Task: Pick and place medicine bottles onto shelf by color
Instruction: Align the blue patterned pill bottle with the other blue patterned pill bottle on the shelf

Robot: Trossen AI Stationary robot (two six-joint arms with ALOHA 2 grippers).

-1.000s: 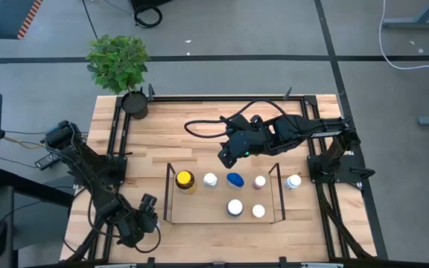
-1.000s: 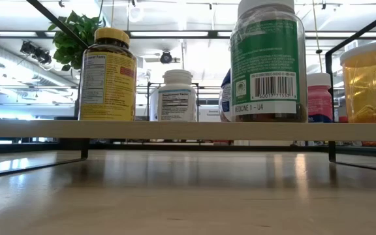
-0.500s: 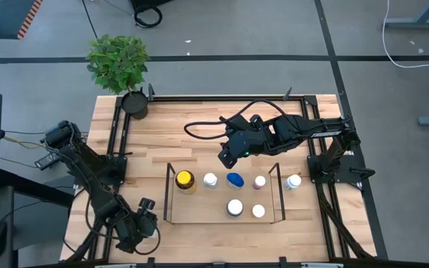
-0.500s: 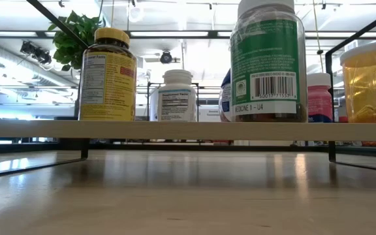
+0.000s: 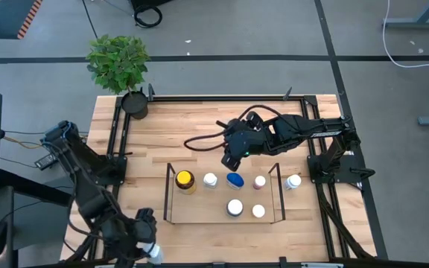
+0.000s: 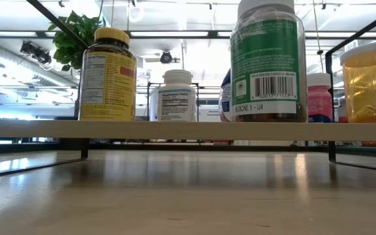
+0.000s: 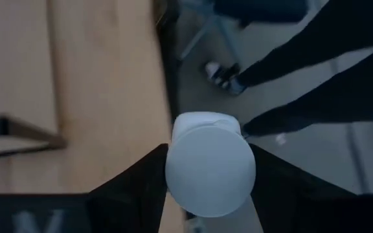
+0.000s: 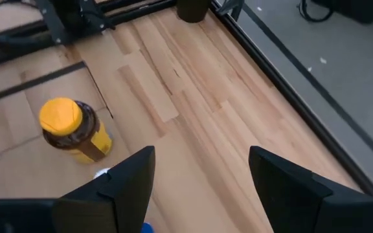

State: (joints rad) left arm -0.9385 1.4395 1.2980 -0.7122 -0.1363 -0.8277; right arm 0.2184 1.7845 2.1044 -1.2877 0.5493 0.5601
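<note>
The right gripper [image 8: 203, 194] fills the bottom of the frame, its two dark fingers [image 8: 118, 188] standing apart with bare wood between them and nothing held. Beyond them runs the pale plank desk [image 8: 193, 110], slanting from the upper left to the lower right. At the left sits an amber jar [image 8: 75, 129] with a yellow lid, upright. A thin black wire of the shelf [image 8: 41, 81] crosses the wood just above the jar. A sliver of a white cap [image 8: 102, 173] shows beside the left finger. At the top centre stands a dark pot [image 8: 193, 9]. Grey floor [image 8: 329, 71] fills the upper right.
</note>
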